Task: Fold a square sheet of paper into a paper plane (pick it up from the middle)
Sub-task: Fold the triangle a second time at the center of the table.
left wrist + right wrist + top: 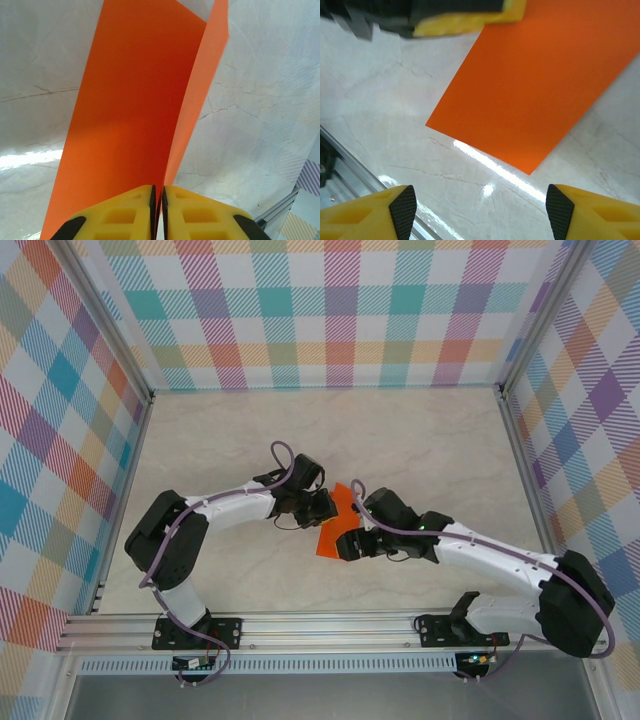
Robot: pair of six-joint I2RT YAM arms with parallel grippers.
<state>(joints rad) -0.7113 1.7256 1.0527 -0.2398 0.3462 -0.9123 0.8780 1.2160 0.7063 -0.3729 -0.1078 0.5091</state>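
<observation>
The square sheet of paper [335, 523] [130, 115] [545, 85] lies mid-table [420, 440] between my grippers, partly folded, with one flap rising off a crease. My left gripper [321, 506] [157, 192] has its fingers pressed nearly together, pinching the sheet at that crease; my right gripper [351, 541] [480, 205] hangs spread and empty above a corner. Judgement: light, limp, slick on this glossy top and easily marked, so I should grip lightly at the folded middle edge, not a loose corner.
</observation>
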